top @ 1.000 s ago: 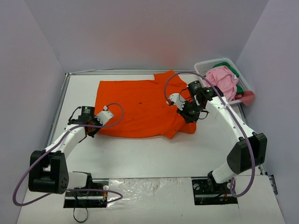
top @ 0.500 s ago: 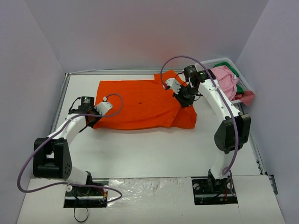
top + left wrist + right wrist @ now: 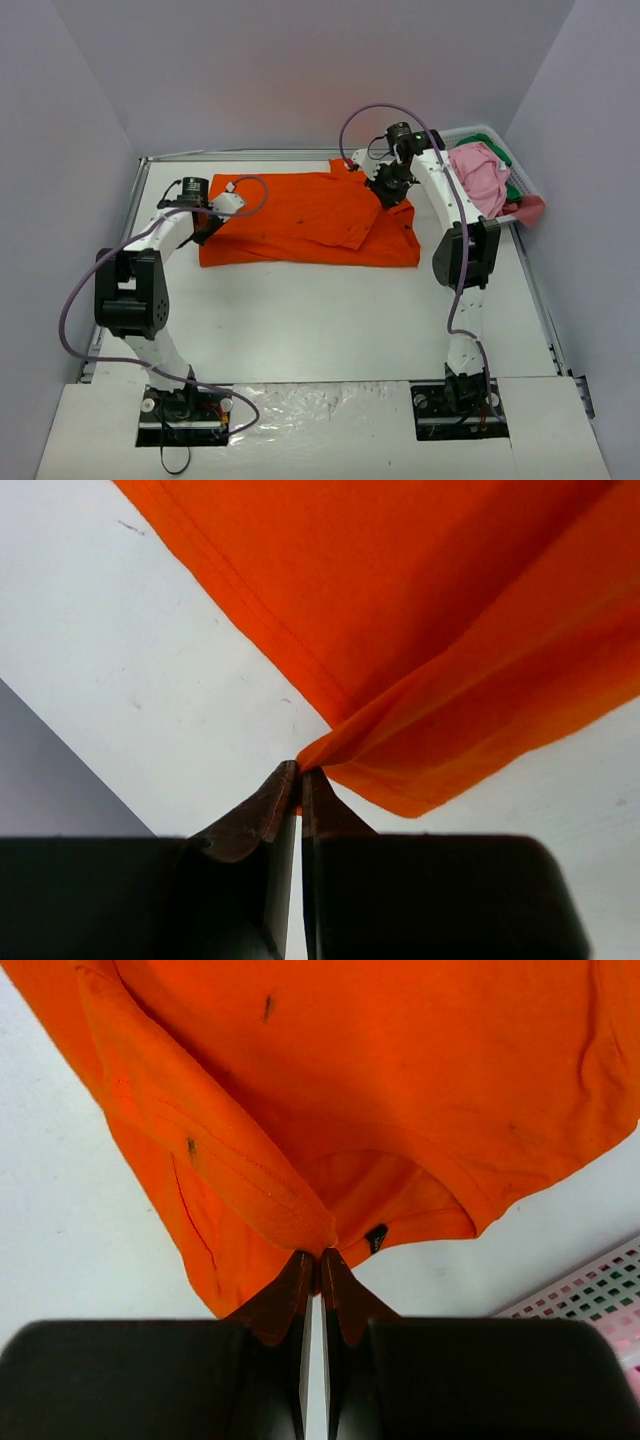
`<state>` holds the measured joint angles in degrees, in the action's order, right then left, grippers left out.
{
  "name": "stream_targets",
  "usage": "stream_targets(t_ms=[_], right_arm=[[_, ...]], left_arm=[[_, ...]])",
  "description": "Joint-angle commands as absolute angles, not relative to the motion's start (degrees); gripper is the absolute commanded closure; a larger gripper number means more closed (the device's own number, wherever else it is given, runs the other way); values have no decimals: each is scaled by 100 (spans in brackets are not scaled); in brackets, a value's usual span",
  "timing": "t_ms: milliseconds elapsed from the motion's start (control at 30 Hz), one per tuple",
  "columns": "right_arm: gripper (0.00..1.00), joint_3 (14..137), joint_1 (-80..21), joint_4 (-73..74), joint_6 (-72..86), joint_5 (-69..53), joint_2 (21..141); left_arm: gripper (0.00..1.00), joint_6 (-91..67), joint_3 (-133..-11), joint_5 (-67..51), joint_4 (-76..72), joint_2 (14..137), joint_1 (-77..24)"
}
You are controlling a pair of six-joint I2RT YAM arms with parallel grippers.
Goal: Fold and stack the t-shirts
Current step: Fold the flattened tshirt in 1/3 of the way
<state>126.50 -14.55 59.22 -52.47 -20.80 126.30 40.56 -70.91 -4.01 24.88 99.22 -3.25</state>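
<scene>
pretty plain setup: white table (image 3: 300, 320) boxed in by pale lavender-grey walls (image 3: 300, 70), soft even lighting

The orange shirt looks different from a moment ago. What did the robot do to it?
The left gripper and the right gripper carried the near edge of the orange shirt toward the far side of the table, folding it over, so it now lies as a narrower strip. Both stayed shut on the cloth the whole time. The basket with the pink shirt did not move.

Dark-specked orange t-shirt (image 3: 300, 225), pink t-shirt (image 3: 478, 175), white basket (image 3: 590, 1290)
</scene>
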Motion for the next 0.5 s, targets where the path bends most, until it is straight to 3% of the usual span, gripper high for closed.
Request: stream_targets(t_ms=[0,100,333,467], right_arm=[[100,13174,-1406,6337,-5396,-2021,13007],[100,13631,-1398,6319,-5397,-1987,13446],[100,14019,-1397,5978,-5326,-1925,14018],[100,14036,-1362,5713,-5221,-1925,14080]], left_arm=[[96,4184,-7514,-316,2856,10186,-272],[89,4245,-7664,-273,2892,10467,-272],[56,4324,-7550,-53,2681,10591,-272],[46,4307,-7436,78,2584,10450,-264]])
